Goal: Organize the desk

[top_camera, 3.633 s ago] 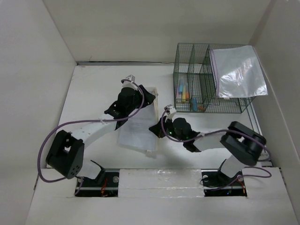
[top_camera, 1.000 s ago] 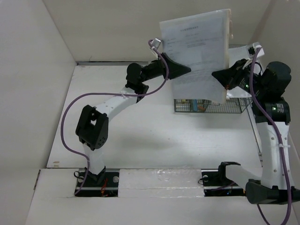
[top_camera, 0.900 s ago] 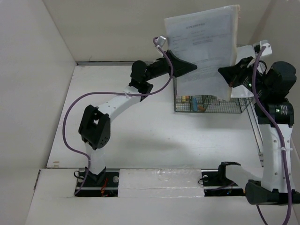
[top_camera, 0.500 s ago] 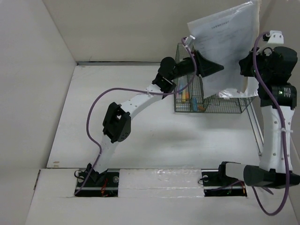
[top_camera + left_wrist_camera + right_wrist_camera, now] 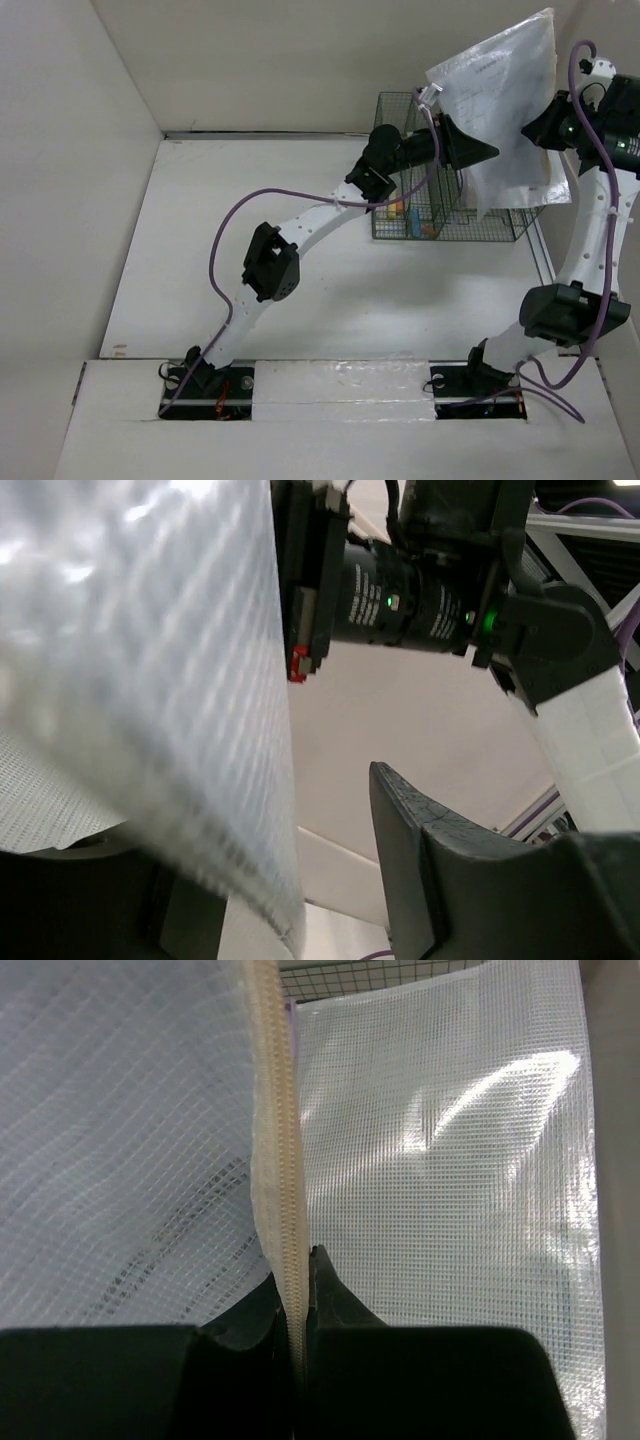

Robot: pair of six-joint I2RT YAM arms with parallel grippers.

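A clear mesh zip pouch (image 5: 500,90) with printed paper inside hangs tilted in the air above the green wire rack (image 5: 400,215) at the back right of the white desk (image 5: 300,260). My right gripper (image 5: 542,125) is shut on the pouch's cream zipper edge (image 5: 275,1110), its jaws pinching it (image 5: 300,1265). My left gripper (image 5: 488,152) reaches to the pouch's left side. In the left wrist view its jaws (image 5: 290,880) stand apart; the pouch (image 5: 150,680) rests against the left finger, with a gap to the right finger (image 5: 430,870).
A second mesh pouch (image 5: 535,190) lies on top of the rack's right side, also seen in the right wrist view (image 5: 450,1160). The rack's compartments hold small coloured items (image 5: 412,215). White panels wall the desk on the left, back and right.
Both arms have swung right and carried the pouch from the desk's middle up over the rack. The pouch now tilts more to the right.
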